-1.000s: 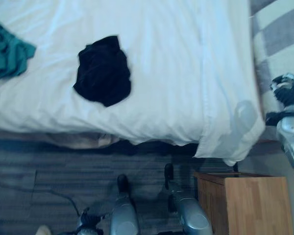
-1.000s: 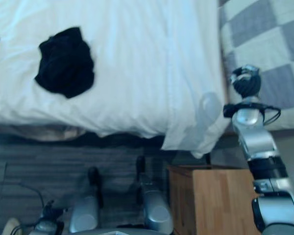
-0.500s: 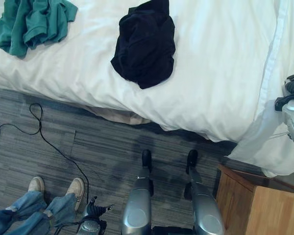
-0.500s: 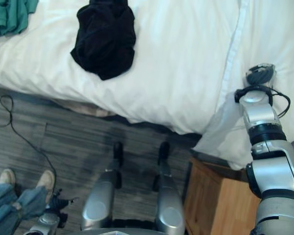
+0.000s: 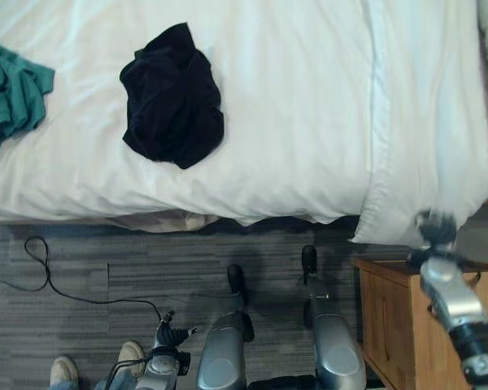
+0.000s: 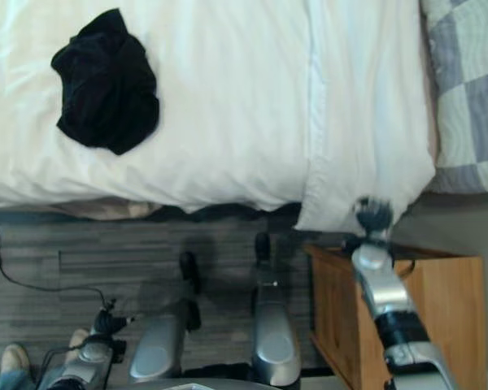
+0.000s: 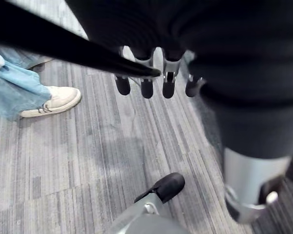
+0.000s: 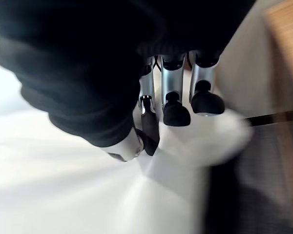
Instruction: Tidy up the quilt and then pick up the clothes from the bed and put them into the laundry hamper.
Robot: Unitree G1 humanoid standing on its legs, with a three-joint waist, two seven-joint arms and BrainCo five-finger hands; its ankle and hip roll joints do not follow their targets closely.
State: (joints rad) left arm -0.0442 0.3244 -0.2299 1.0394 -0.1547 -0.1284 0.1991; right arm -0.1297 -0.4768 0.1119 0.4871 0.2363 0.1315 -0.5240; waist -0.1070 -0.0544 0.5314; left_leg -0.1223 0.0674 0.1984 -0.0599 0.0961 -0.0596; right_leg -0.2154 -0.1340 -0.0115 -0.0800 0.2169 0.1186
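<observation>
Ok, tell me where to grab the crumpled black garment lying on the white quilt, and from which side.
Pinch the crumpled black garment at its raised, bunched middle, coming straight down from above. It lies in a loose heap on the white quilt, apart from the green garment, so its top folds stand proud and a low side approach would likely snag the quilt. The left hand hangs open over the floor.

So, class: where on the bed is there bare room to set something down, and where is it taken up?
The white quilt lies bare from the black garment across to the folded edge by the bedside cabinet. The far left is taken up by the green garment, well apart from the black one.
</observation>
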